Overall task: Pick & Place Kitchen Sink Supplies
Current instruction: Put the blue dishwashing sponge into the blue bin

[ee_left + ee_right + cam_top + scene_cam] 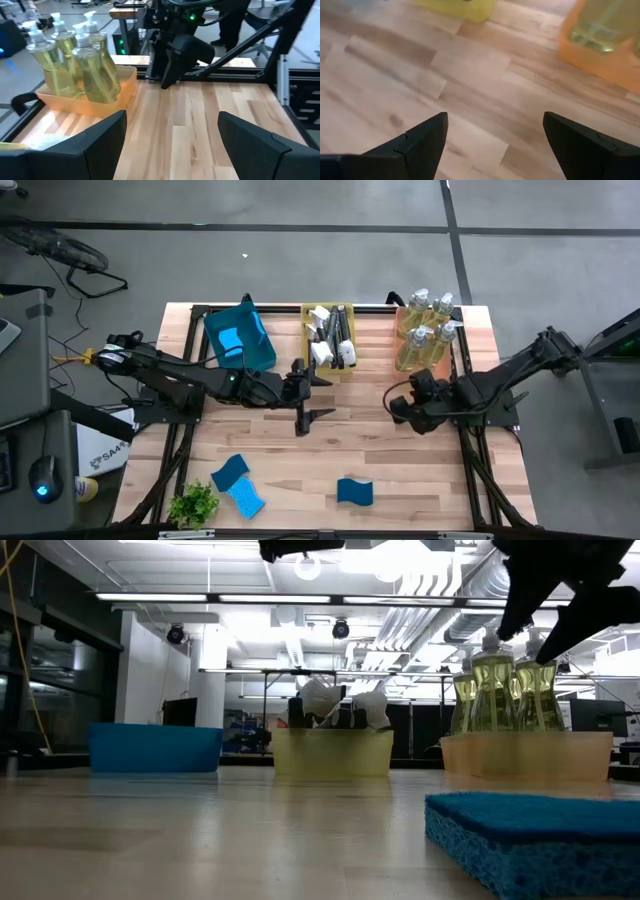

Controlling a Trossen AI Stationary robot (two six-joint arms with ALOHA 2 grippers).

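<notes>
Three blue wavy-edged sponges lie flat on the near part of the table: sponge, sponge and sponge, the last one in the lower right corner of the low view. A fourth sponge lies in the blue bin. Black-handled brushes lie in the yellow bin. Several pump bottles of yellow-green liquid stand in the orange tray. My left gripper hovers open mid-table, near the yellow bin. My right gripper hovers open, near the tray.
A small green plant stands at the near left corner. The three containers line the far edge: blue bin, yellow bin, orange tray. Bare wood lies between the two grippers and toward the near edge.
</notes>
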